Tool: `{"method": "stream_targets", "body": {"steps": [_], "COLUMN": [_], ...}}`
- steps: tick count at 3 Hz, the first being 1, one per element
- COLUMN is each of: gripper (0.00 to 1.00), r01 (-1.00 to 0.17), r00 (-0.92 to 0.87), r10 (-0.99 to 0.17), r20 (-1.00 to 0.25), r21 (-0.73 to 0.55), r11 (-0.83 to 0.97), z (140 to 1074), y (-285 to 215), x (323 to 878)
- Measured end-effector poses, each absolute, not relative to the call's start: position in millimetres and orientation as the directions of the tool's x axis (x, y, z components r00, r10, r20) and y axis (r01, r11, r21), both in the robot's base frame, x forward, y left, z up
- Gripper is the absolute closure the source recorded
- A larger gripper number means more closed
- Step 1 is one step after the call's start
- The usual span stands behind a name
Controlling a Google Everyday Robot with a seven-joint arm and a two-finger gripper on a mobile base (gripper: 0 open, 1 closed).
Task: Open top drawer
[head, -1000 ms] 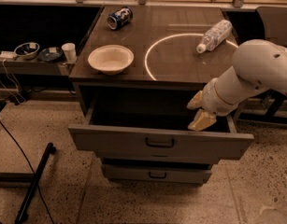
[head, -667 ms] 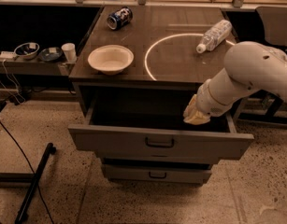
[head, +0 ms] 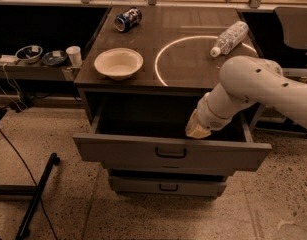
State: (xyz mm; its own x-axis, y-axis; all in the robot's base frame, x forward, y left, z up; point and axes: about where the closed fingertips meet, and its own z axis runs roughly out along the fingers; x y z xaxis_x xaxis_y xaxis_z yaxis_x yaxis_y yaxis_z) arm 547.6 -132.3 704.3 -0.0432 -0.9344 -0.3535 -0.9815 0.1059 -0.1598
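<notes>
The top drawer [head: 118, 151] stands pulled well out from under the front edge of the bench [head: 148, 39]. Its wide grey front faces the camera, with the small black pull [head: 170, 153] at its centre, and the inside is dark. The gripper [head: 198, 130] hangs at the drawer's right part, just behind the front panel and reaching down into the opening. Its cream-coloured tip is near the panel's upper rim. The jaws are closed. The white arm [head: 253, 84] runs up and away from it, past the bench's front right corner.

Below the open drawer a shallower grey drawer [head: 143, 185] with a like handle shows, set further back.

On the bench top, a pale bowl [head: 118, 63] sits upright near the front left corner. A can [head: 128, 19] lies on its side towards the back left corner. A clear bottle [head: 229, 38] lies on its side near the right edge, across a white ring [head: 156, 66] marked on the surface.

Left of the bench, a low shelf [head: 23, 68] carries two small bowls [head: 29, 53] and a white cup [head: 73, 55]. A black pole [head: 38, 196] lies on the speckled floor [head: 93, 214].
</notes>
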Motion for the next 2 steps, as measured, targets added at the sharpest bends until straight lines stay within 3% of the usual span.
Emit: {"method": "stream_targets", "body": {"steps": [2], "gripper": [1.0], "r01": [-0.99], "r00": [-0.015], "r10": [-0.947], "r20": [-0.32], "r21": [-0.125], "r11": [0.058], "z": [669], "y": [-109], "x": [549]}}
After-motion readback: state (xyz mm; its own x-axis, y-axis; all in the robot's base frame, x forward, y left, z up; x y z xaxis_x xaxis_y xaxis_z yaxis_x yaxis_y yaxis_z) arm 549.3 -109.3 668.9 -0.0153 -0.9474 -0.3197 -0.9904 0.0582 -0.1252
